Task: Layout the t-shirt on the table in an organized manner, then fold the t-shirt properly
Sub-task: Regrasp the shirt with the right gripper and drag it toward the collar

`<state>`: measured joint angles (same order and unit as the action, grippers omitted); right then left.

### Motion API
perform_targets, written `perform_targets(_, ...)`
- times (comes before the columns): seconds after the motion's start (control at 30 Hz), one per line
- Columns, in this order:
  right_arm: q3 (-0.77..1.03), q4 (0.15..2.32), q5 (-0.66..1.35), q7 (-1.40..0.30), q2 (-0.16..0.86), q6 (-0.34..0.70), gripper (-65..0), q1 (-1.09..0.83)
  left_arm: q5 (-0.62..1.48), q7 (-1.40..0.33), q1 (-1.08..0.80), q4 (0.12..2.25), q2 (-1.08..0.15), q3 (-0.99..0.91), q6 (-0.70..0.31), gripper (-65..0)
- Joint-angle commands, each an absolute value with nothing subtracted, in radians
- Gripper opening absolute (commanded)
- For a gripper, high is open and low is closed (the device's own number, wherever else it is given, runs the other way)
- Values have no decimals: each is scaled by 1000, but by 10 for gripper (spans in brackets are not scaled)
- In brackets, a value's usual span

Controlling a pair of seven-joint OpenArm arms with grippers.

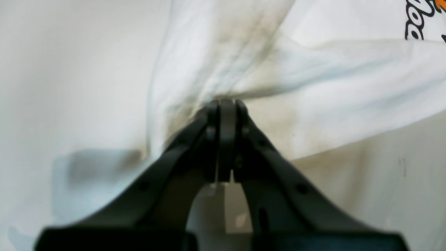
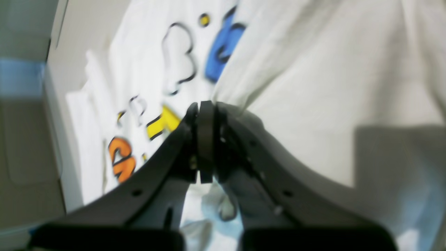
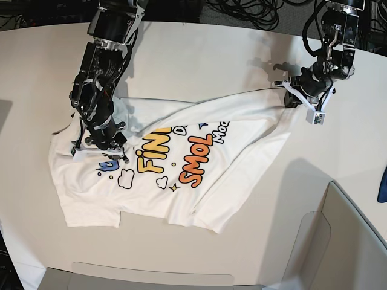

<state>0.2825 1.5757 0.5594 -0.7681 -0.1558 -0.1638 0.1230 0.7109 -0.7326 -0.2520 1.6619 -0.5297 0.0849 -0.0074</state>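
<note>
T-shirt half-spread, long axis along tabletop far edge; left hand and right hand clamped on opposite ends.

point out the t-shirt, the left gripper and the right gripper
t-shirt (image 3: pixel 199 199), base view, plain white cloth below the print
left gripper (image 3: pixel 286 100), base view, tips pinching the shirt's far corner
right gripper (image 2: pixel 205 104), right wrist view, closed tips on the cloth

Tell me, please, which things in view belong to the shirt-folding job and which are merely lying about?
Belonging to the job:
t-shirt
table
left gripper, shut on the t-shirt
right gripper, shut on the t-shirt

Just lying about:
grey panel
black cables
</note>
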Motion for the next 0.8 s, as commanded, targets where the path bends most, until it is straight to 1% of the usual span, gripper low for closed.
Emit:
perform_targets(0.0,260,1644,570,-756,-157,-154,-650,114,707,-734,-248,1669,-544,79,-2,-650)
perform_targets(0.2,156,1956,565,-756,-157,-156,-650,-61,707,-734,-245,1669,-544,79,-2,-650)
perform_targets(0.3,104,2049,572,-756,-110,-156,-650,-166,707,-733,-245,1669,-544,79,-2,-650)
perform_targets(0.37,64,2055,590,-756,-81,-156,-650,-225,707,-733,-245,1669,-544,79,-2,-650)
perform_targets(0.6,-114,2055,616,-754,77,-156,-650,-412,707,-736,-245,1667,-544,79,-2,-650)
perform_targets(0.77,-185,2057,621,-753,193,-156,-650,-499,707,-737,-245,1667,-544,79,-2,-650)
